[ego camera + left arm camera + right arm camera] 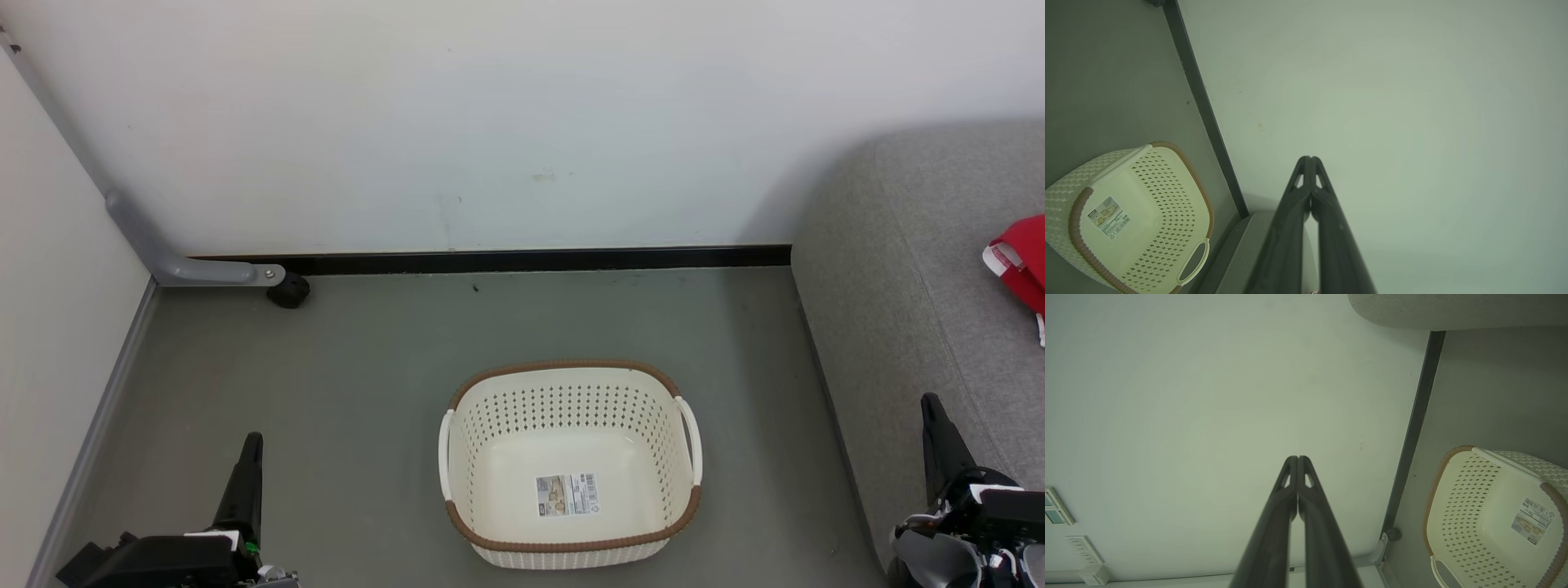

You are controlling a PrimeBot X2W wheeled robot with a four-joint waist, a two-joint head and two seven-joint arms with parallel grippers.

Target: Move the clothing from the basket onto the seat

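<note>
While the left gripper (1309,158) and right gripper (1297,458) hold fingers together, the clothing (1020,257) on the seat (898,286) is cut off.

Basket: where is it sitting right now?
Head view, lower centre: the basket stands upright on the grey floor, a little to the left of the seat and well short of the black baseboard.

White wall (490,122), black skirting (531,260), grey floor (326,392), perhaps a castor (288,291)
</note>
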